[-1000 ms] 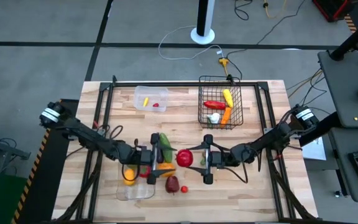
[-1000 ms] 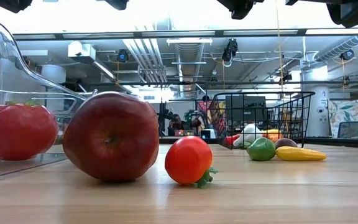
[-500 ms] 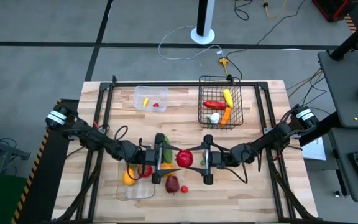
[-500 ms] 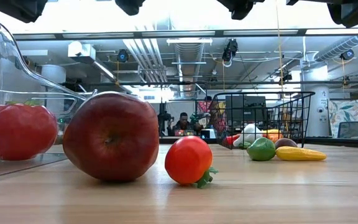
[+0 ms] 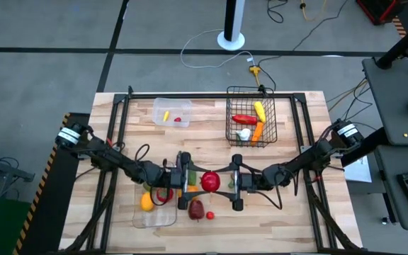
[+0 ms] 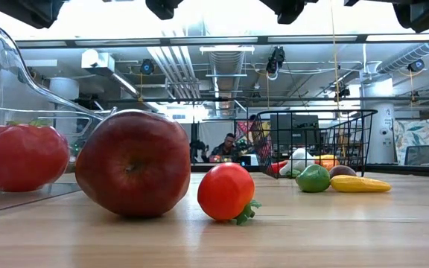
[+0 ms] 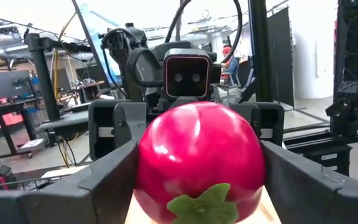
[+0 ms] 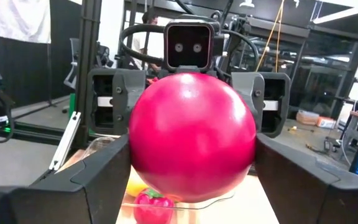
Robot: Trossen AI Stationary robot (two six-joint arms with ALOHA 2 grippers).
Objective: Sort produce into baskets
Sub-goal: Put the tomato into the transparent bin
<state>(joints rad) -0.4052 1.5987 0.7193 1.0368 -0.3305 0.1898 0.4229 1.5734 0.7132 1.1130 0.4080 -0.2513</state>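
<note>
To the left of the big red tomato (image 5: pixel 210 180), on the near side of the table (image 5: pixel 296 219), lies the long clear tray (image 5: pixel 154 218). It holds an orange-yellow pepper (image 5: pixel 147 202) and a red piece (image 5: pixel 164 193). Further back on that same side, well apart from the tomato, the small clear tub (image 5: pixel 170 112) contains one yellow piece (image 5: pixel 166 115) and one red piece (image 5: pixel 178 120).

The left pincer (image 5: pixel 193 181) reaches the tomato from the left. In the left wrist view its two dark fingers (image 7: pixel 107 180) lie against the fruit's sides, clamped on it. A green cucumber (image 5: pixel 188 164) sits just behind this pincer and an orange pepper (image 5: pixel 190 189) just under it.

The tomato itself hangs above the table, held between the two pincers. Just in front of it a dark red apple (image 5: pixel 196 210) and a small tomato (image 5: pixel 210 215) rest on the wood, close together but not touching.

The right pincer (image 5: pixel 224 182) meets the tomato from the right, its fingers (image 8: pixel 104 177) also closed against the fruit's sides, facing the left one head on.

Behind and to the right of the tomato stands the black wire basket (image 5: pixel 230 113). It holds a red pepper (image 5: pixel 244 119), a yellow piece (image 5: pixel 260 110), an orange carrot and a white bulb (image 5: pixel 244 134).
</note>
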